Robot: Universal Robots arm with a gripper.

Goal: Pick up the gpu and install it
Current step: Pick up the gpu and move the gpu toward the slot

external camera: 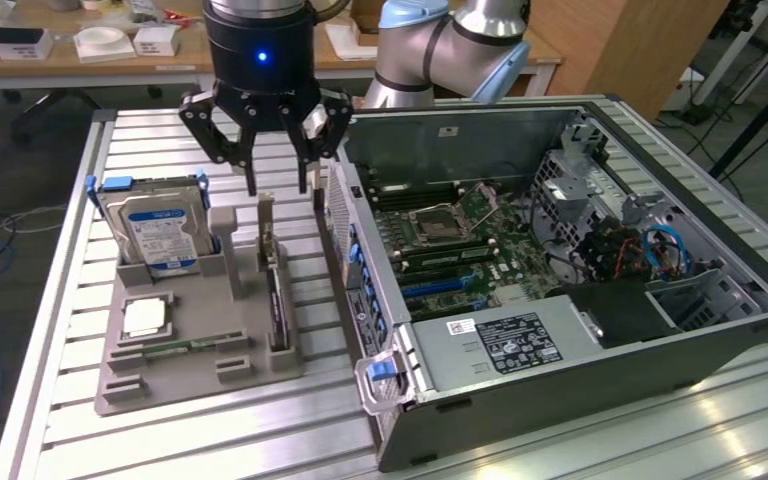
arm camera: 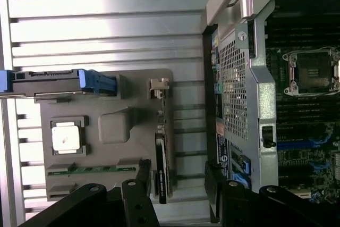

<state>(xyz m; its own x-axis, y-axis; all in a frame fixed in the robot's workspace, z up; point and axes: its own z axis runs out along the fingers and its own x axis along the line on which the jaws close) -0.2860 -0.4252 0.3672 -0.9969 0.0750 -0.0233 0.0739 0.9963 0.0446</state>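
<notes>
The gpu (external camera: pixel 275 295) is a thin dark card standing on edge in a slot of the grey holder tray (external camera: pixel 197 375), its pale bracket (external camera: pixel 267 225) at the far end. My gripper (external camera: pixel 281 186) hangs open just above that bracket end, apart from the card, with nothing between its fingers. In the wrist view the gpu (arm camera: pixel 161 171) lies below, in the gap between my two black fingers (arm camera: pixel 142 176), closer to that finger than to the other one; the gripper (arm camera: pixel 178 184) holds nothing. The open computer case (external camera: pixel 704 350) lies at the exterior view's right, with its motherboard (external camera: pixel 471 255) exposed.
A silver hard drive (external camera: pixel 157 235) with a blue-white label stands in the tray beside the gpu. A square processor (external camera: pixel 144 318) and a green memory stick (external camera: pixel 184 347) lie in the tray's near half. The case's perforated rear wall (arm camera: pixel 234 83) rises close beside the gpu.
</notes>
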